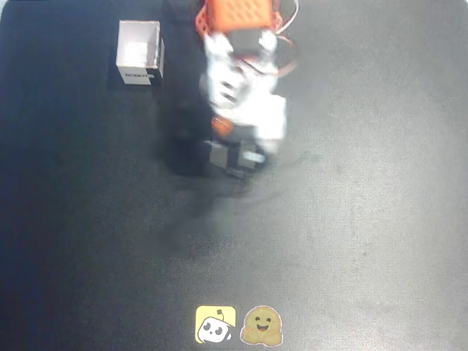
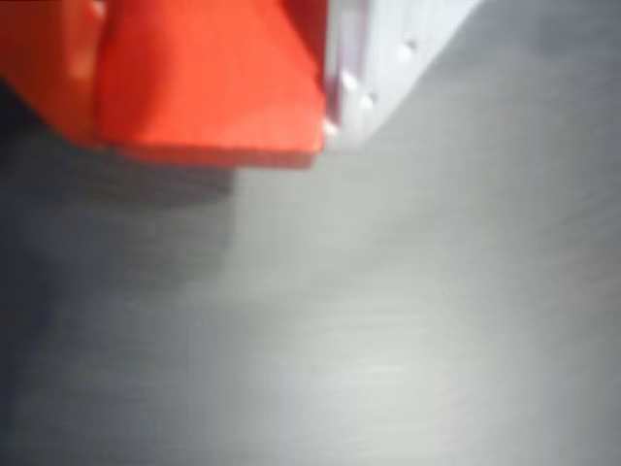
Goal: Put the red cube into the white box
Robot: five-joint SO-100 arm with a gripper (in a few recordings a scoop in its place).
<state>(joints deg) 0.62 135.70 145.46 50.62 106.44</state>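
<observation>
Red cube [image 2: 209,83], white box [image 1: 139,53] w/ dark label, black table [image 1: 365,219].

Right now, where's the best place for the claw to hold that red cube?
Probably by two opposite flat faces, coming down from above. In the wrist view the red cube sits flush against the white finger, seemingly held already; its plain square faces give flat contact.

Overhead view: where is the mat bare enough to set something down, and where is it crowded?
Bare: the whole right side of the black mat, and the wide band between the arm and the two stickers at the bottom edge. Crowded: the top, where the white box sits just left of the arm.
</observation>
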